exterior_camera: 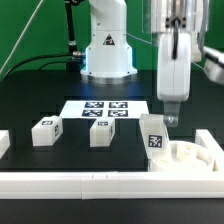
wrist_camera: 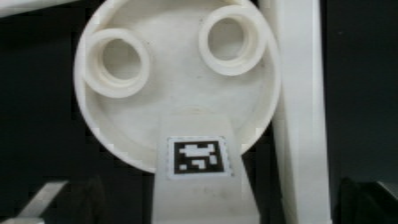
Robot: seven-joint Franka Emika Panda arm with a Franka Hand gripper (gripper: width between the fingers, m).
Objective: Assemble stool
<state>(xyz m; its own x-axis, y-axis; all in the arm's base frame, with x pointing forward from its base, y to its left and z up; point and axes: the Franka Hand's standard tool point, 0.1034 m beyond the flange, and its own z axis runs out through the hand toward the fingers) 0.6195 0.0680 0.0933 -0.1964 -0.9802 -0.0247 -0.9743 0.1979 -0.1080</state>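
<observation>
Over the seat disc [exterior_camera: 192,153], the spread, empty tool [exterior_camera: 172,120] is seemingly being readied to fit the nearest leg [exterior_camera: 153,138], a square grasp being needed.

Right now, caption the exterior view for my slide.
Hand above the seat disc, one leg standing in it, two more legs near the marker board.

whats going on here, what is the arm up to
The robot arm's gripper hovers over the white round plastic seat disc, which lies flat beside the long white rail. Its jaws look apart and it holds nothing. One small white blocky leg stands in the seat; a second leg and a third leg sit further to the exterior view's left. No other leg is in the seat yet.
</observation>
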